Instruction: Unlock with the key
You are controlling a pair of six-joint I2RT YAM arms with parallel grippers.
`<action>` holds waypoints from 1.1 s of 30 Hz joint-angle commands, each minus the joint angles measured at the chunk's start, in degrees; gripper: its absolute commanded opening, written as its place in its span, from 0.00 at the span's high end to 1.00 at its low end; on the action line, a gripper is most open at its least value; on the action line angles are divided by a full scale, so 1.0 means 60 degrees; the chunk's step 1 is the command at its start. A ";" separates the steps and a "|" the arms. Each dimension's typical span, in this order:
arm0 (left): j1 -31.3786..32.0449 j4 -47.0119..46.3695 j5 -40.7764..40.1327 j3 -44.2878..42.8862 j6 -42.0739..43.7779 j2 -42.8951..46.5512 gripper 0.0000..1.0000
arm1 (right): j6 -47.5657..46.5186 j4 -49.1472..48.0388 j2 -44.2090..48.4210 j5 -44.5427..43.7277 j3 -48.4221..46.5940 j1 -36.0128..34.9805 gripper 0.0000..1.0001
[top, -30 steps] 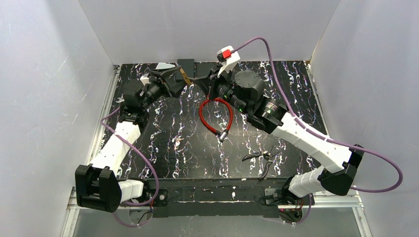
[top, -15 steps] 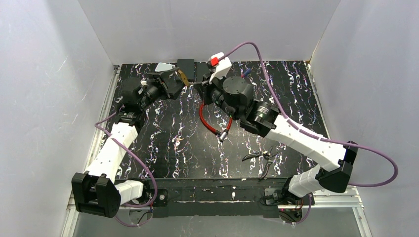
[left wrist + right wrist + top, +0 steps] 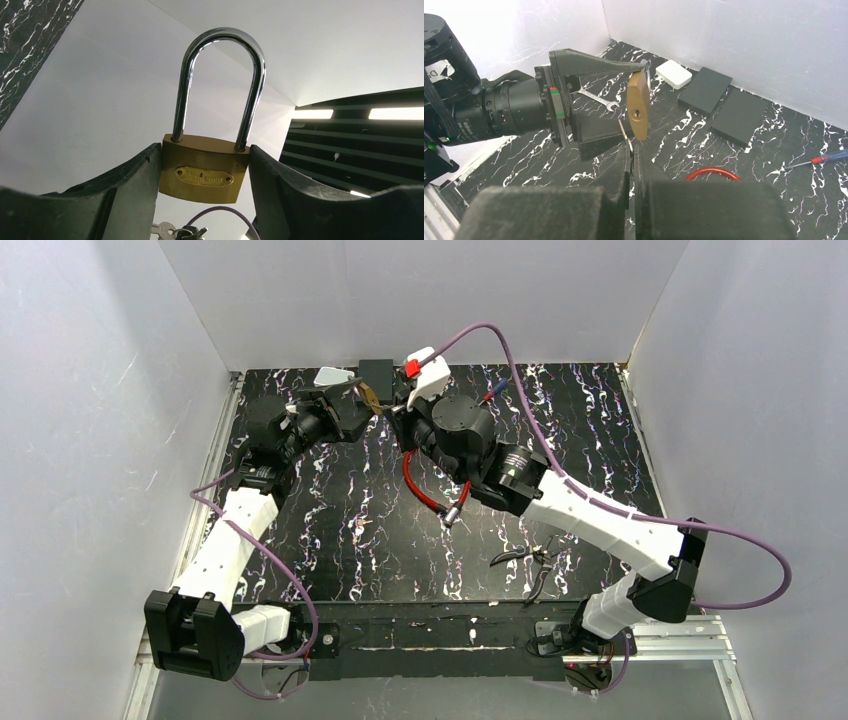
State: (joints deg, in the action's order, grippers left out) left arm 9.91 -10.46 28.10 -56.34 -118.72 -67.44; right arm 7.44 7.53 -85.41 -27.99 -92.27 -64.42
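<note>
though unseen from above, the padlock (image 3: 638,90) keyhole (image 3: 637,115) faces the right wrist.

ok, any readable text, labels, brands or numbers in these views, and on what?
"D": white sticker at the left edge of the right wrist view; the rest is cut off.
Nameplate on the brass padlock: one embossed word, too blurred to read.
White print on the black motor housing: too small to read.
Top view: nothing readable.
</note>
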 commanded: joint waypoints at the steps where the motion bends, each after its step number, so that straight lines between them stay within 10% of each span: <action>1: -0.0041 -0.0500 0.0071 -0.0645 -0.1142 0.0289 1.00 | -0.0295 -0.0224 -0.0229 -0.0521 -0.0723 -0.0029 0.99; 33: -0.0041 -0.0323 0.0310 -0.0854 -0.0927 0.0157 1.00 | -0.0519 -0.0165 -0.0574 -0.0916 -0.0988 -0.0029 0.99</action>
State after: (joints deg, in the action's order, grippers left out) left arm 9.91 -9.13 28.75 -57.87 -118.72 -67.83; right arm 5.23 9.23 -89.10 -31.83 -95.26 -64.42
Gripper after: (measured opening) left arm 0.574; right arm 0.043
